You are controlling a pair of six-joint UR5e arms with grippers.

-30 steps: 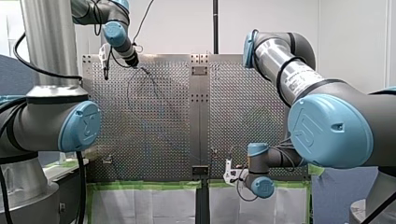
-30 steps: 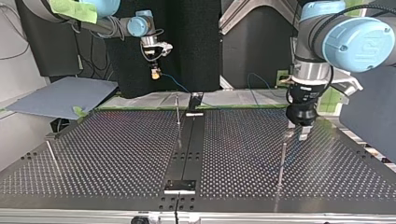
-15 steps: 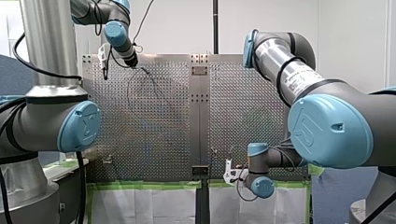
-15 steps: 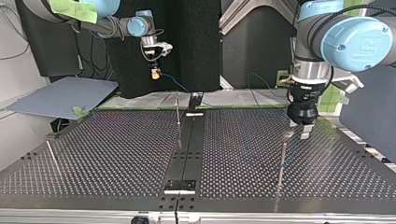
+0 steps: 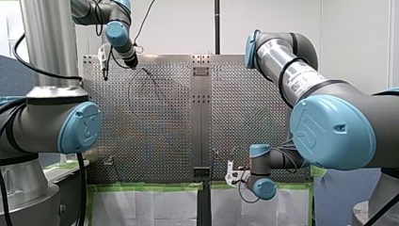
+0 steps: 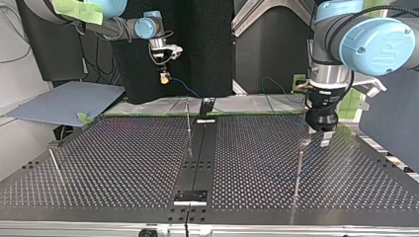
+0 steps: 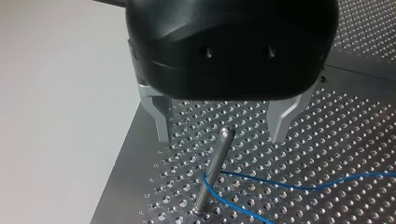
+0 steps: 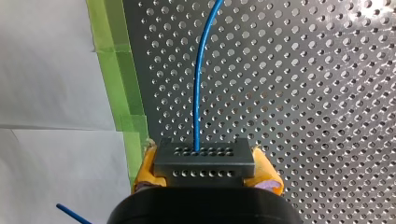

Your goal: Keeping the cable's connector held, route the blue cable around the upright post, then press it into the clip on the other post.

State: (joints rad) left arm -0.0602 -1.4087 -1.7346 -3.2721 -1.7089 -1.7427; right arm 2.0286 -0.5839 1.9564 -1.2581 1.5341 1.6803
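Observation:
In the right wrist view my right gripper (image 8: 205, 164), with yellow pads, is shut on the grey perforated connector (image 8: 204, 173). The blue cable (image 8: 200, 84) runs straight out of it over the perforated table (image 8: 327, 93). In the left wrist view my left gripper (image 7: 223, 126), black with metal fingers (image 7: 161, 119), stands open just above the tip of an upright post (image 7: 214, 170). The cable (image 7: 285, 185) loops around that post about halfway up. In the top view my left gripper (image 6: 320, 137) hangs over this post (image 6: 298, 168), and my right gripper (image 6: 164, 77) is raised beyond the table's far edge.
A second thin post (image 6: 188, 116) stands by the dark centre strip (image 6: 197, 163), and a third (image 6: 54, 165) near the top view's left edge. Green tape (image 8: 119, 70) and white sheets line the table's edge by my right gripper. A grey sheet (image 6: 64, 101) lies off the table.
My left gripper has drifted slightly toward the top view's right while staying open over the post. My right arm has held still with the connector.

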